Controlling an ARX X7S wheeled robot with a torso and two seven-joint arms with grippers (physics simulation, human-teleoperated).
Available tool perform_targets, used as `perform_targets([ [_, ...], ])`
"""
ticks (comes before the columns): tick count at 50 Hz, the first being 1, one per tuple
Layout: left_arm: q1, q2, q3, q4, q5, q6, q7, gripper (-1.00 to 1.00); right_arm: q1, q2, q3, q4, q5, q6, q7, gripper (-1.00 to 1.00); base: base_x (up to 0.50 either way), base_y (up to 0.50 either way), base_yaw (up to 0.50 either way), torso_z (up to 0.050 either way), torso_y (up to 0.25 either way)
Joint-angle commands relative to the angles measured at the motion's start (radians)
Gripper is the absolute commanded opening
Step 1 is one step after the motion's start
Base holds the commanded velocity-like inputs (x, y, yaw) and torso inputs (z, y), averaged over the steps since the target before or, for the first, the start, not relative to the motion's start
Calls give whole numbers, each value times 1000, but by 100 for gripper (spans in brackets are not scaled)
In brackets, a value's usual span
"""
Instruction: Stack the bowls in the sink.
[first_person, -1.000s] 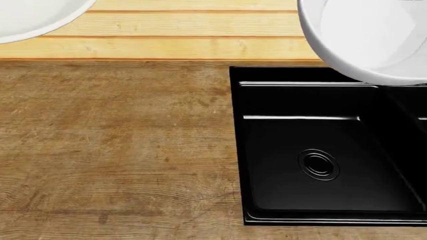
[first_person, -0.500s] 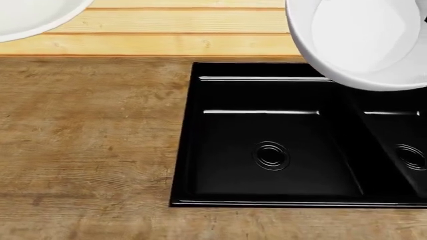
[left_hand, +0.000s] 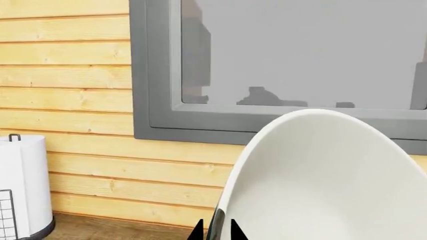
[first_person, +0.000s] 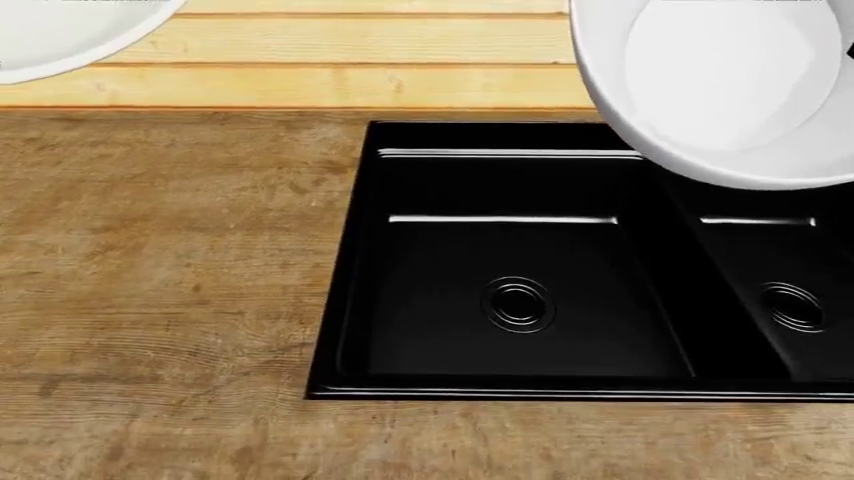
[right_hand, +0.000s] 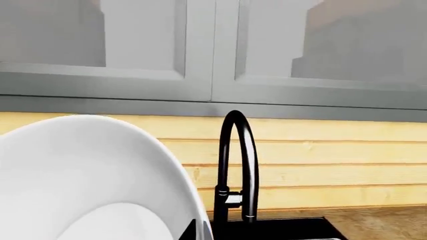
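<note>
The black double-basin sink (first_person: 350, 300) is set in the wooden counter, with both drains showing and nothing in either basin. A bright white bowl (first_person: 721, 80) hangs tilted above the sink's back edge and divider. My right gripper (right_hand: 200, 234) is shut on the rim of this white bowl (right_hand: 87, 180), with one dark fingertip (right_hand: 189, 232) visible against it. The cream bowl (first_person: 60, 30) is at the head view's far left corner, above the counter's back. My left gripper (left_hand: 215, 234) is shut on the rim of this cream bowl (left_hand: 320, 185). Only a sliver of my right gripper shows in the head view, at its right edge.
A dark curved faucet (right_hand: 248, 170) rises behind the sink (right_hand: 280, 231). A wooden plank wall (first_person: 374, 60) and a grey window frame (left_hand: 157, 75) back the counter (first_person: 160, 270). A paper towel roll (left_hand: 23, 185) and a wire rack (left_hand: 5, 215) stand at the left.
The head view has swung right, so the sink has slid left in it and the second basin has come into sight. Both bowls stay held near the view's top corners.
</note>
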Motion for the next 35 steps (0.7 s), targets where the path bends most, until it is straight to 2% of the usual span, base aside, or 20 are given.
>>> perform_targets([
  [1, 2, -3, -4, 5, 4, 7, -2, -100, 0, 9, 7, -4, -18, 6, -8, -100, 0, 0, 0, 15, 0],
  [9, 0, -5, -7, -2, 6, 0, 2, -100, 10, -7, 5, -4, -31, 9, -3, -100, 108, -53, 0, 0, 1],
  [32, -20, 1, -9, -11, -17, -8, -22, -100, 53, -27, 0, -9, -42, 65, -28, -100, 474, -247, 0, 0, 2],
  [35, -19, -1, -11, -12, -15, -10, -19, -100, 55, -31, -4, -7, -41, 71, -27, -100, 191, 1, 0, 0, 0],
])
